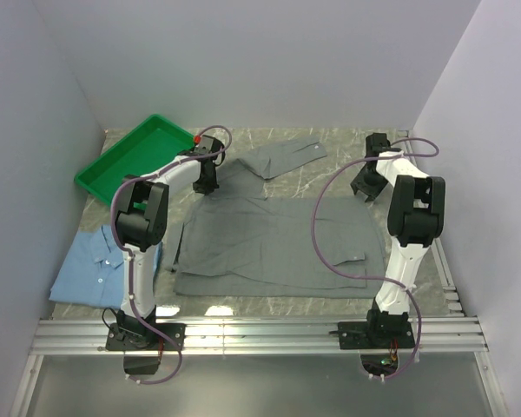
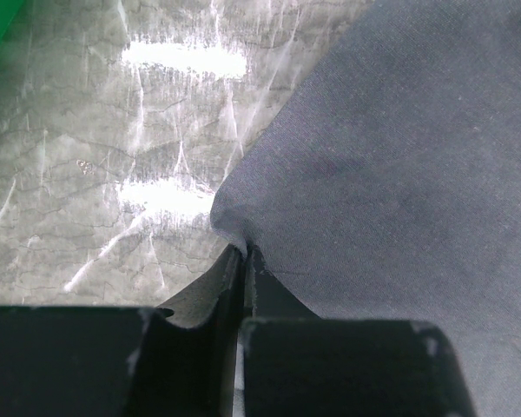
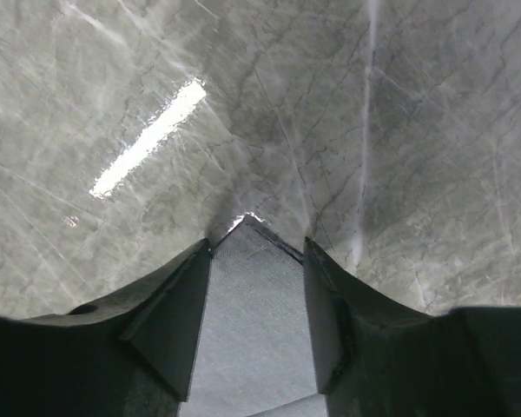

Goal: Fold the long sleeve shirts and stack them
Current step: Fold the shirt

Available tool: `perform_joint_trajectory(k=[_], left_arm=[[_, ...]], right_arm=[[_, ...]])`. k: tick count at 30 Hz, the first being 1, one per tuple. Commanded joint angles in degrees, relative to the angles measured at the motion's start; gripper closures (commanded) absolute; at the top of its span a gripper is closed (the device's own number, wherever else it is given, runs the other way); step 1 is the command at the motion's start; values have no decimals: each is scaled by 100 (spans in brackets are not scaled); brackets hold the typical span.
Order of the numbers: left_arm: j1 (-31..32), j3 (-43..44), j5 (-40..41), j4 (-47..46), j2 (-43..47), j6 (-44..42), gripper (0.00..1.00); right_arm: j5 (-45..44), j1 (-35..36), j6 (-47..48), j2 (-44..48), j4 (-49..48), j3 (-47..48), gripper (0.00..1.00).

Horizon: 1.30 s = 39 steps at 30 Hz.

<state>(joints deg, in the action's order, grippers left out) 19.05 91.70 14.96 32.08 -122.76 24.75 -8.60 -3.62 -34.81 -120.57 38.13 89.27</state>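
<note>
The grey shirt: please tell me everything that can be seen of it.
The grey shirt is plain, matte woven cloth, spread mostly flat on the marble-look table, one sleeve reaching toward the far side. The left hand pinches its far left edge; a corner lies between the open fingers of the right hand.

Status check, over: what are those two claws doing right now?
Left gripper shut on grey shirt edge. Right gripper open, shirt corner between jaws. Blue shirt aside. Nothing in the way.
</note>
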Motion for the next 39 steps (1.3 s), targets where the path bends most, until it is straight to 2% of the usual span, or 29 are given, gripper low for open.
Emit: perform_joint_trajectory(k=[1,5,10,11,14,15,28,39], left_arm=[[55,-30,-55,308,-354,47,93],[55,-38,16,317,-354,38,94],[55,-65,51,308,-345,38,96],[55,-73,42,308,-345,47,99],[55,-100,-2,299,-319,65,99],[55,-108,-2,265,-293,47,100],[-261,-583,59,-201,832,38,99],[-261,-1092,51,-474,1825,-58,100]], right_arm=[[-80,45,-123,-247,151,134,49],[-89,45,-70,-317,204,178,60],[-89,54,-26,-291,204,152,81],[-98,45,-17,-291,195,143,84],[-107,45,27,-256,177,99,98],[-81,45,53,-230,160,99,100],[43,45,317,692,-51,-50,100],[218,37,291,1632,-315,-727,100]])
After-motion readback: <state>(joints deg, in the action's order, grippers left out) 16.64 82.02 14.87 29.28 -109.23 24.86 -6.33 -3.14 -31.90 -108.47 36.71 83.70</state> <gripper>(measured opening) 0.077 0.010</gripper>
